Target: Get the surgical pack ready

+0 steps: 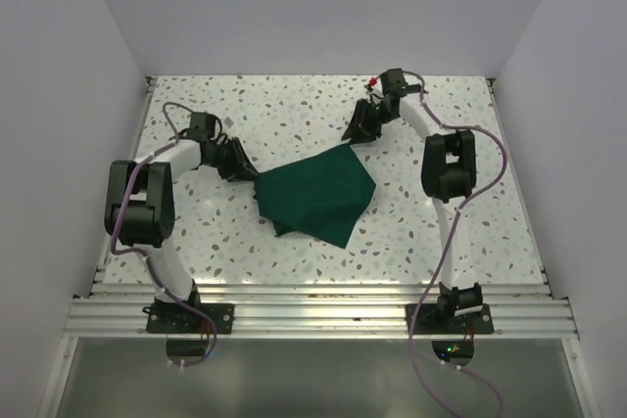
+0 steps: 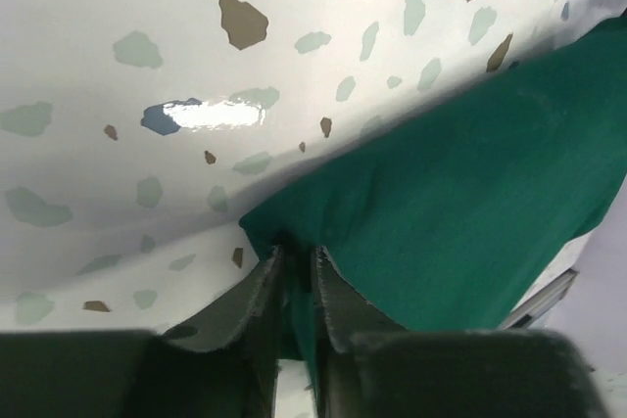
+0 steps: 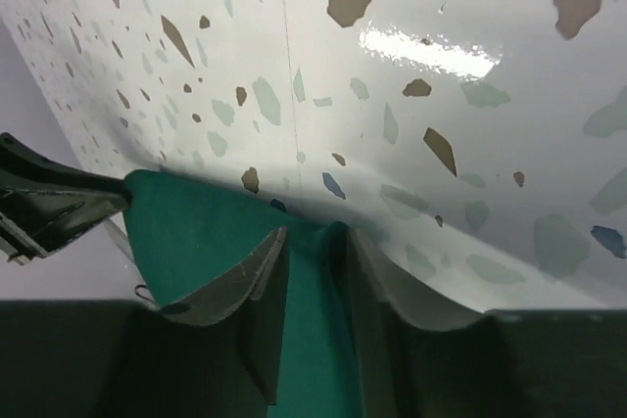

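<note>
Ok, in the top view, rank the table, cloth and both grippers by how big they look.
Largest to smallest:
1. table
2. cloth
3. left gripper and right gripper: they look alike, so unranked.

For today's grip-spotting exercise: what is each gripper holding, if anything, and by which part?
Both hold the green cloth drape: the left gripper pinches its left corner, the right gripper its far corner.
</note>
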`<action>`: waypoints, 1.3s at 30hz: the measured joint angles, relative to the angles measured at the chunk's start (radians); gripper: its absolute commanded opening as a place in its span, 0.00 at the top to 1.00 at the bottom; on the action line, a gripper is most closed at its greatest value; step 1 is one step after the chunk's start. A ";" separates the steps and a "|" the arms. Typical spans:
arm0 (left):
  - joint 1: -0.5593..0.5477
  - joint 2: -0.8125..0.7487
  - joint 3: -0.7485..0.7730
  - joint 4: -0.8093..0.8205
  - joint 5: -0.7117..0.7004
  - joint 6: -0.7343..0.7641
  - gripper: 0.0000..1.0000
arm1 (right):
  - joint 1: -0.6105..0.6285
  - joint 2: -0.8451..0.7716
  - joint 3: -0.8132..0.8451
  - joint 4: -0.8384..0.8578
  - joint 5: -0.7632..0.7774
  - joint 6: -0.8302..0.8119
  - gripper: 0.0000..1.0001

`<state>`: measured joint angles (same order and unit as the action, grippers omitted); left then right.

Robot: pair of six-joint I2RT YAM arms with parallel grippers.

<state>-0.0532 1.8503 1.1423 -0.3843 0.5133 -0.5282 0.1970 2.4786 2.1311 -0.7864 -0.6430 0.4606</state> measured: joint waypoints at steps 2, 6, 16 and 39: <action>0.006 -0.016 -0.011 -0.005 -0.007 0.010 0.47 | -0.003 0.003 0.029 -0.014 0.015 -0.006 0.49; 0.020 -0.117 -0.104 -0.023 -0.013 0.010 0.43 | -0.021 -0.014 0.030 -0.026 0.044 -0.016 0.39; 0.016 -0.444 -0.175 -0.110 -0.048 0.029 0.81 | -0.087 -0.462 -0.490 -0.057 0.203 -0.016 0.92; -0.468 -0.074 0.242 -0.213 -0.364 0.115 0.50 | -0.004 -0.592 -1.204 0.534 -0.058 0.355 1.00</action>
<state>-0.5209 1.7763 1.3846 -0.5976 0.1490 -0.4133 0.1928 1.8870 0.9276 -0.2527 -0.7006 0.8158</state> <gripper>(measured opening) 0.490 0.008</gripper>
